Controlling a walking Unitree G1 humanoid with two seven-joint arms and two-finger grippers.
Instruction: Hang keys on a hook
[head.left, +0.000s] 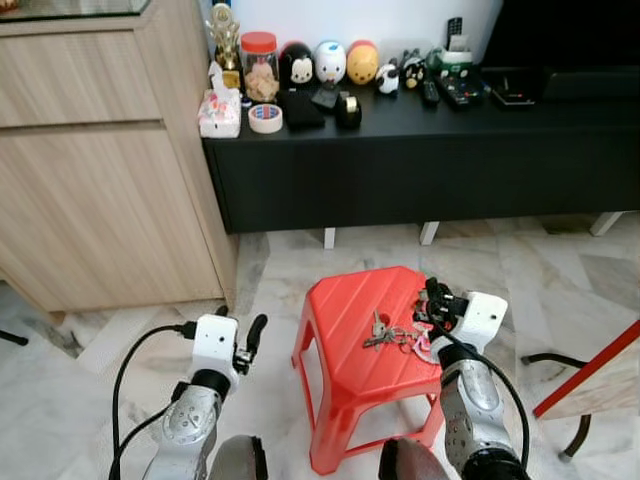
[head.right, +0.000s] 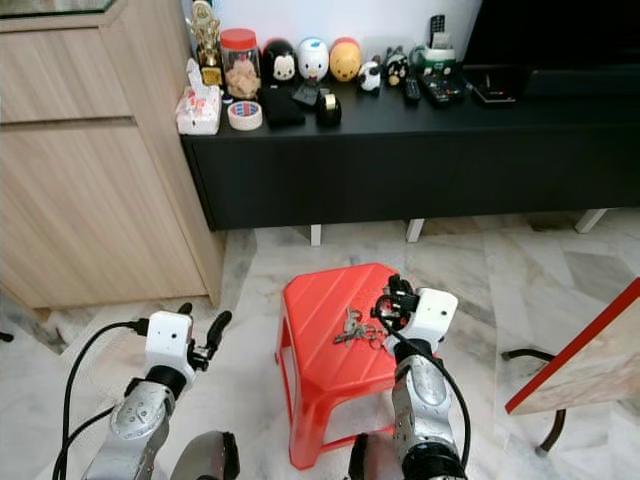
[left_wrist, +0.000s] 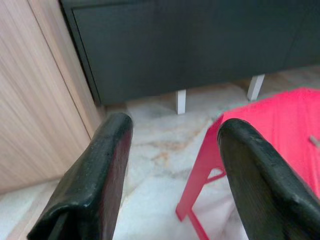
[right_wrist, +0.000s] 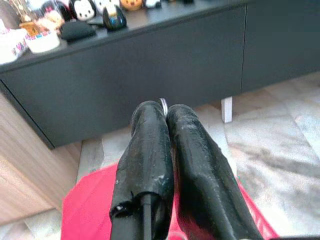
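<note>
1. Marble floor with grey veins is spreading under everything, and a red plastic stool is standing on it in front of the robot.
2. Keys are lying on the stool top, near its right edge, below the right gripper.
3. Right gripper is hovering above that edge with its fingers pressed together; a thin metal ring is peeking out between the tips.
4. Left gripper is hanging over the floor, left of the stool, with its fingers spread wide and holding nothing.
5. Behind, a long black cabinet on white legs is carrying small figurines, a jar, a tape roll and remotes.
6. Wooden cupboard is standing at the left.
</note>
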